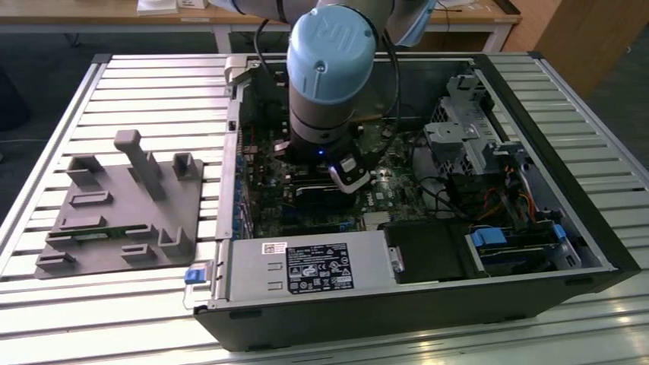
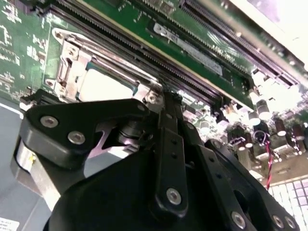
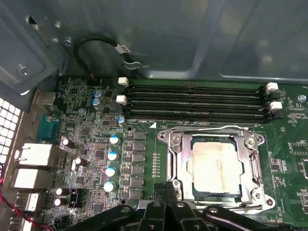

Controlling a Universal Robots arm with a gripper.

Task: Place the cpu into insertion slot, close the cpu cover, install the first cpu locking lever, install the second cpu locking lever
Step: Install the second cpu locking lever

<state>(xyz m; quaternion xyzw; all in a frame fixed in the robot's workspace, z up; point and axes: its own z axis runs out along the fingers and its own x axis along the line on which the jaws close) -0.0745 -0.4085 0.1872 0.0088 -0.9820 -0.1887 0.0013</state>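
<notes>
The cpu [image 3: 214, 166], a dull silver square with pale smears, lies in the insertion slot [image 3: 189, 163] on the green motherboard. The cpu cover [image 3: 251, 161], a silver frame, lies flat around it. A thin wire lever [image 3: 211, 128] runs along the cover's edge on the memory-slot side. My gripper [image 3: 167, 190] is shut, its black fingertips together and right at the socket's edge by a cover corner. In the second wrist view the gripper [image 2: 165, 95] meets that same corner beside the cpu [image 2: 103, 86]. In the exterior view the gripper [image 1: 340, 179] reaches down into the open computer case.
Long black memory slots [image 3: 192, 98] run just beyond the socket. Capacitors [image 3: 113, 156] and rear ports [image 3: 33, 156] stand to one side. The case holds a power supply [image 1: 315, 266], a drive cage [image 1: 466, 144] and cables [image 1: 507, 198]. A grey fixture plate [image 1: 121, 220] sits on the exterior view's left.
</notes>
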